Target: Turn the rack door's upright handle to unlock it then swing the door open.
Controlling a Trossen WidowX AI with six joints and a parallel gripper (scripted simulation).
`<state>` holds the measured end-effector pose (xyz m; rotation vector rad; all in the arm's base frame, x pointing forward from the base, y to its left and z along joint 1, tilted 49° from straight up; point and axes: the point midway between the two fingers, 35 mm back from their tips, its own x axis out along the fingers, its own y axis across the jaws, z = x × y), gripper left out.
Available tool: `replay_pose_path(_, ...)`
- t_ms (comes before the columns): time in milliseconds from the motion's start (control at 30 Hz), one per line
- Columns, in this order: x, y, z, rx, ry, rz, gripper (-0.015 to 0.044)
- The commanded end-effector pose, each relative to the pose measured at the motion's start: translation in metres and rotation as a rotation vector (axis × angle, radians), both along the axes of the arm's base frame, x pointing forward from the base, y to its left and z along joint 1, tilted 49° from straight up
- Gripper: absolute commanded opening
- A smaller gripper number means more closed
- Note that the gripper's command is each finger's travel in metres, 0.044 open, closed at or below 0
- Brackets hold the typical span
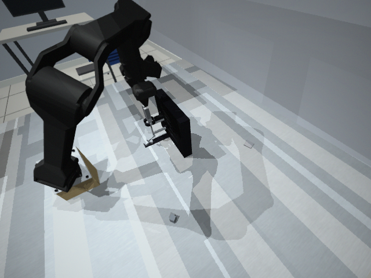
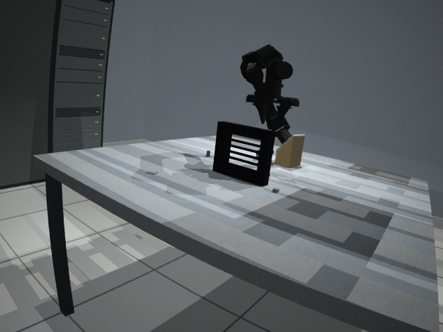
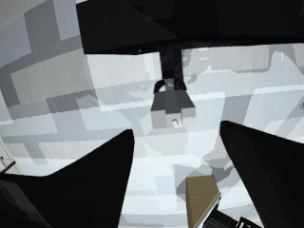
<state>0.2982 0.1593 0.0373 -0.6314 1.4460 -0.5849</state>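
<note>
The black rack frame [image 1: 179, 128] [image 2: 221, 146] [image 3: 190, 24] stands upright on the table, with slats across its opening in the exterior view. The handle [image 1: 146, 114] [image 3: 173, 101], grey with paler end faces, stands out on a black stem from the side facing the arm's base. Whether the door is shut or ajar is unclear. My gripper [image 2: 270, 120] [image 3: 177, 131] is open and empty, above the handle. In the wrist view the handle shows between and ahead of the two black fingers, with space at both sides. No contact with it is visible.
A wooden wedge [image 1: 93, 172] [image 2: 288, 155] [image 3: 201, 190] stands at the arm's base. A small grey block [image 1: 173, 217] [image 2: 208, 153], a flat grey piece [image 1: 248, 144] [image 2: 151, 172] and another small block [image 2: 275, 189] lie on the table [image 2: 250, 264] around the frame.
</note>
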Motion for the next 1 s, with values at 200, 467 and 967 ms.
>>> replay_pose_path(200,0.000,0.001,-0.003,-0.050,0.007,0.012,0.0289)
replay_pose_path(467,0.002,-0.008,-0.013,-0.049,0.007,0.012,0.0289)
replay_pose_path(967,0.003,-0.026,-0.029,-0.050,0.006,0.012,0.0289)
